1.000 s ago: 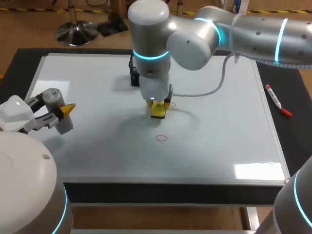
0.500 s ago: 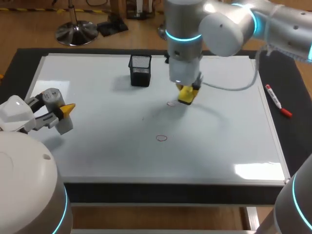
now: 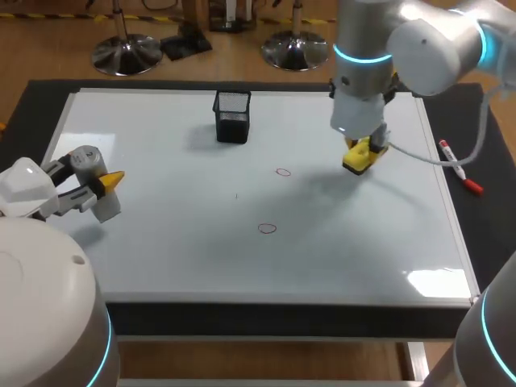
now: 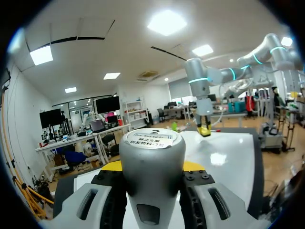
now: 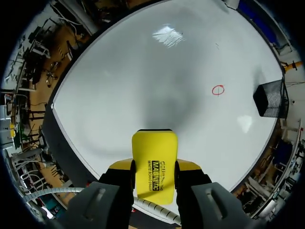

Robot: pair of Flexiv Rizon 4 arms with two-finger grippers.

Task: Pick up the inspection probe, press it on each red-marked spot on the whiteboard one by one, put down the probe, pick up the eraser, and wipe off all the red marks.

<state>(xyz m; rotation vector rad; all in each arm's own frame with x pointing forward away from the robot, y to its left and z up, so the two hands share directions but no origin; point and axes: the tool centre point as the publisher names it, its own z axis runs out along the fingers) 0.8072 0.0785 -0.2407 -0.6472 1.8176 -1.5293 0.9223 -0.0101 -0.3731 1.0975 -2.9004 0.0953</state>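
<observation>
The grey cylindrical inspection probe (image 3: 85,160) is clamped in my left gripper (image 3: 103,187) well above the whiteboard's left part; in the left wrist view the probe (image 4: 151,143) fills the gap between the fingers of that gripper (image 4: 151,168). My right gripper (image 3: 364,147) is shut on the yellow eraser (image 3: 353,164), which hangs over the board's far right part. The eraser (image 5: 154,152) sticks out ahead of the right gripper (image 5: 154,171), off the surface. Two small red circles remain: one (image 3: 282,172) mid-board, also the red circle (image 5: 218,89) ahead of the eraser, and one (image 3: 267,228) nearer the front.
The whiteboard (image 3: 161,258) covers most of the table. A black mesh cup (image 3: 232,117) stands at the far middle; the cup (image 5: 270,99) lies beyond the red circle. A red-capped marker (image 3: 459,165) lies on the black table right of the board.
My right arm has carried the eraser from beside the mid-board red circle off to the right and farther back. The left arm and probe have stayed put.
</observation>
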